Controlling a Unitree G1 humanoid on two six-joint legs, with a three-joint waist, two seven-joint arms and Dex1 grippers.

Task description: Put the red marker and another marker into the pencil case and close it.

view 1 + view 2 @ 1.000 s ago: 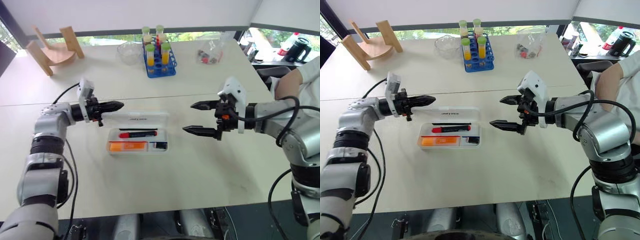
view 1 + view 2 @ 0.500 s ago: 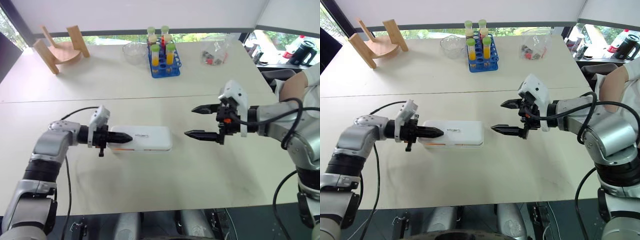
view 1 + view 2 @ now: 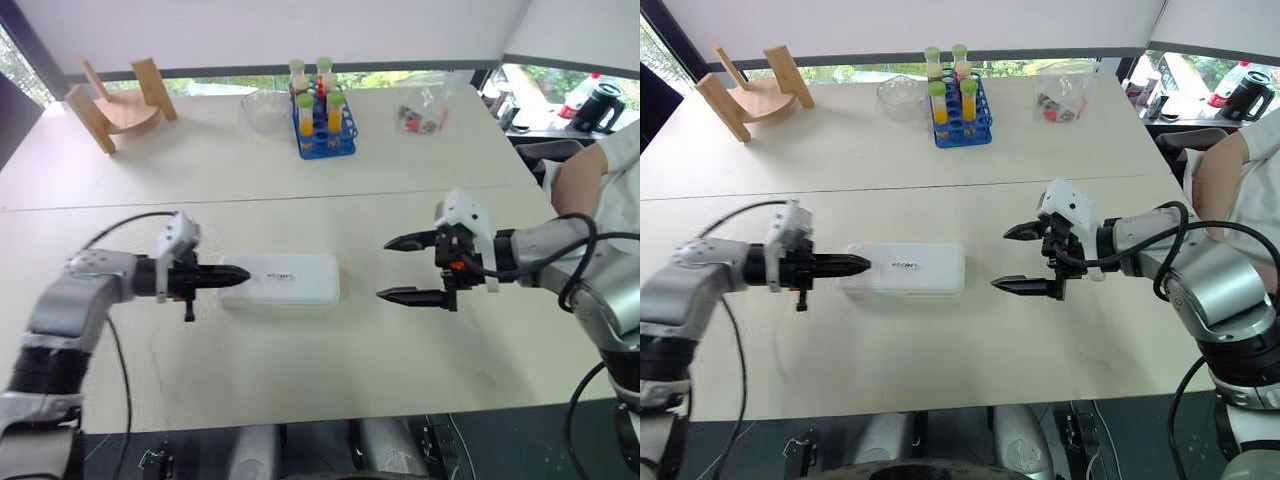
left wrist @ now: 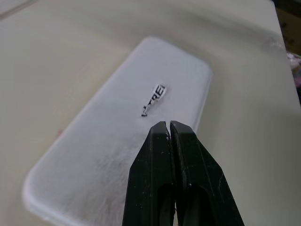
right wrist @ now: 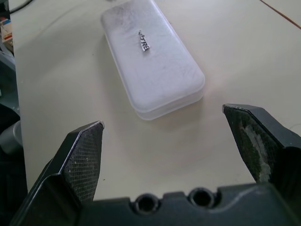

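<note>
Left gripper, fingers pressed together and empty, is held at the flat white plastic pencil case's nine o'clock end. Right gripper, spread wide, is kept at three o'clock. The lid seems shut, but an unlatched edge could spring open if left unpressed.

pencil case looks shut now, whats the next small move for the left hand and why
Probably draw the left hand back off the flat white plastic pencil case and leave it. The lid lies flat on the base with no gap showing, and no markers lie loose on the pale table. This hand is shut, its tips at the case's end; the right hand hangs open, apart from the case.
</note>
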